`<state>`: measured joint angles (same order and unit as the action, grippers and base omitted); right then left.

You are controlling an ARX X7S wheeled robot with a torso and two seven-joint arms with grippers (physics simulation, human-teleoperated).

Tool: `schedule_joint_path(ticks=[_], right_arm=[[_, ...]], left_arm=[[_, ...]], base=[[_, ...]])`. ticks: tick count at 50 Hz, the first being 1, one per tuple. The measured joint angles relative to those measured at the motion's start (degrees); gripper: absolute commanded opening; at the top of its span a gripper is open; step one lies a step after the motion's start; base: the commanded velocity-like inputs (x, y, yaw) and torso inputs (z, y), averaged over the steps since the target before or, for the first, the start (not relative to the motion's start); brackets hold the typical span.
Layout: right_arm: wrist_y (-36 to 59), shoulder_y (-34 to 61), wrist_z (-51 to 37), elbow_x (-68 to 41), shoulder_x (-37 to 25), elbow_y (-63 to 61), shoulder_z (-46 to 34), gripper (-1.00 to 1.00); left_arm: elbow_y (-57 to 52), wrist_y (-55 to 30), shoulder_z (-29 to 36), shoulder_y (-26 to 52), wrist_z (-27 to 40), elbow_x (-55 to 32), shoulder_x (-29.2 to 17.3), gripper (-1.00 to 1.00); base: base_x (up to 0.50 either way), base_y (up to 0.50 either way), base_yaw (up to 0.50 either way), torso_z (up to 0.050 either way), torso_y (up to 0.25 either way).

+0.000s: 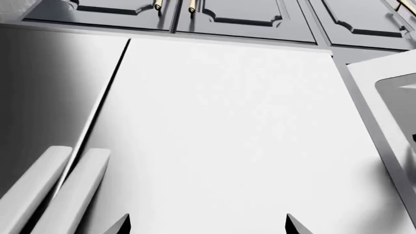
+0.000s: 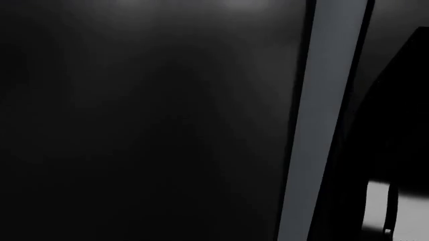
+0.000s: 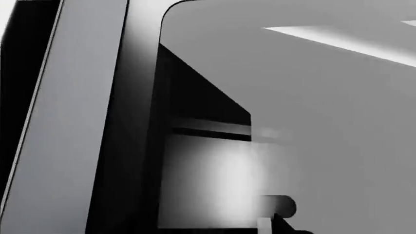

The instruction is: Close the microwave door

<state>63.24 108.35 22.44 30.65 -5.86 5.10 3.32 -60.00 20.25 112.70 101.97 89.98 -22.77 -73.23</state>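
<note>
Left gripper (image 1: 208, 225): two dark fingertips set apart, nothing between them, facing a white panel (image 1: 221, 136) below grey cabinets (image 1: 240, 14).
Right gripper: barely in view; state cannot be told.
Microwave (image 3: 215, 180): glossy door front close before the right wrist camera, door (image 2: 325, 120) ajar.

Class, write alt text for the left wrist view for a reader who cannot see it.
A broad white panel fills the view, with dark grey cabinet doors and brass handles beyond it. Two dark fingertips of the left gripper stand apart.
</note>
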Motion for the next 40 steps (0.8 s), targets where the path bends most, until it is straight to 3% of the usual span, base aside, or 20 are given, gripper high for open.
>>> schedule_joint_path(ticks=[40], right_arm=[[2.53,11.7,-4.84,-6.21,-1.22,17.76,7.11,1.0]], left_arm=[[0.0,-2.5,-4.92,-3.05,0.0,-1.6,1.46,1.0]], base=[[0.0,0.0,0.0,0.0,0.0]])
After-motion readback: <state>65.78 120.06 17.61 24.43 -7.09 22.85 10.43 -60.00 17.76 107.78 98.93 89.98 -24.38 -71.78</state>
